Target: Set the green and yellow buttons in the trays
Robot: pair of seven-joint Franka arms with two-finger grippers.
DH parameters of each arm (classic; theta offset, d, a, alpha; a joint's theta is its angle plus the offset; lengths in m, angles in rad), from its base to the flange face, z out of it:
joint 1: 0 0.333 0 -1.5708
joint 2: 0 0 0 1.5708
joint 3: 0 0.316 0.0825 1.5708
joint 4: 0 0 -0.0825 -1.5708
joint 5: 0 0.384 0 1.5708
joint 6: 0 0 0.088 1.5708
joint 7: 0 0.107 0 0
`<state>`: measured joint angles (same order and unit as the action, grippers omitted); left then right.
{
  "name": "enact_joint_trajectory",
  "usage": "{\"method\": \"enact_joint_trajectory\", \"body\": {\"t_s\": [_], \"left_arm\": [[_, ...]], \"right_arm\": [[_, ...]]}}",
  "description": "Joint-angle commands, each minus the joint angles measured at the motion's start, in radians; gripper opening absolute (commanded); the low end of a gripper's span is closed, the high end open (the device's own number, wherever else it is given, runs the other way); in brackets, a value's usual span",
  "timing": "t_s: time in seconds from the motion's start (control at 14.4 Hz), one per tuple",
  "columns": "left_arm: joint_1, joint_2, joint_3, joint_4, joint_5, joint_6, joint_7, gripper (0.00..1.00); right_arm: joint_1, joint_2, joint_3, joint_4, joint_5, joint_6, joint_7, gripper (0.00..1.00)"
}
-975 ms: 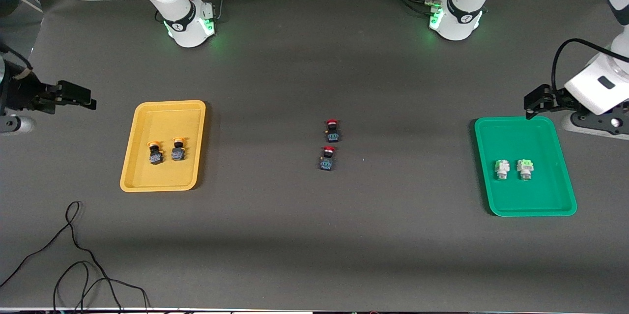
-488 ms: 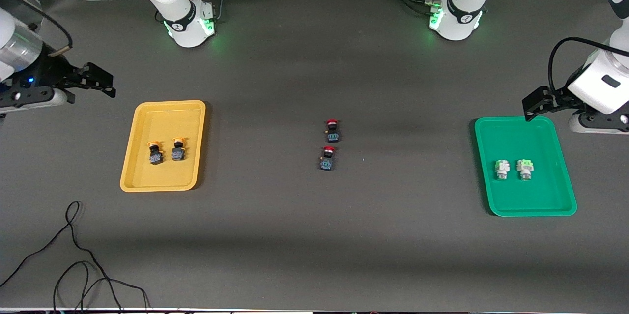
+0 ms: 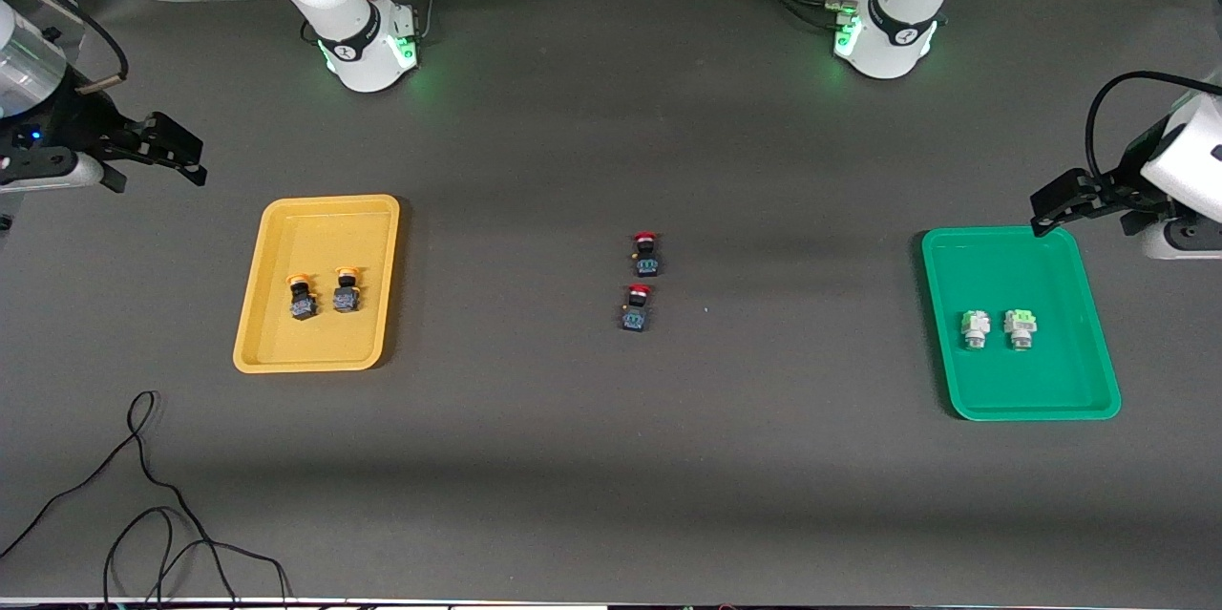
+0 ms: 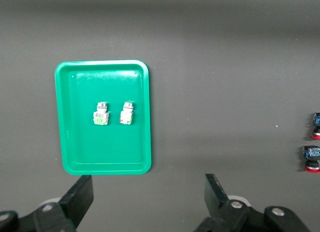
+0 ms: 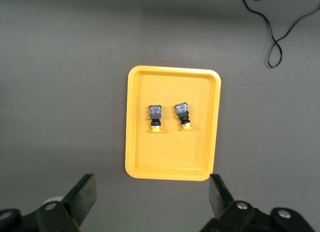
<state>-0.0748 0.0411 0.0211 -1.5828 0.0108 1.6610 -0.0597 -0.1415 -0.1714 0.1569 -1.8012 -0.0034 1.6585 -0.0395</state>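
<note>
1. Lying nearest the front camera, a loose black cable curls on the table toward the right arm's end.
2. Green tray sits toward the left arm's end. Two pale green buttons rest inside it side by side, apart from each other and clear of the rim. Both also show in the left wrist view.
3. Yellow tray sits toward the right arm's end. Two orange-yellow capped buttons lie inside, side by side, dark bodies pointing toward the front camera. Right wrist view shows the pair near the tray's middle.
4. Two red-capped switches lie on the bare table between the trays, well apart from both, one just farther from the front camera than the other.
5. Left gripper hangs over the green tray's farthest corner, at the outer end of the table. Fingers spread wide, holding nothing.
6. Right gripper hangs over bare table past the outer end of the yellow tray, farther from the front camera than it. Fingers spread wide, holding nothing.
</note>
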Motion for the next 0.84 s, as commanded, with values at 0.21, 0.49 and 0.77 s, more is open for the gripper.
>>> {"method": "enact_joint_trajectory", "body": {"t_s": [0.21,0.49,0.77], "left_arm": [[0.001,-0.015,-0.001,0.003,-0.015,-0.01,-0.008,0.99],[0.001,-0.017,-0.001,0.001,-0.018,-0.021,-0.009,0.99],[0.003,-0.017,0.0,0.003,-0.037,-0.038,-0.009,0.99]], "right_arm": [[-0.021,0.13,0.033,0.161,-0.017,-0.095,0.049,1.0],[-0.018,0.125,0.033,0.155,-0.017,-0.115,0.047,1.0],[-0.02,0.125,0.033,0.152,-0.017,-0.121,0.041,1.0]]}}
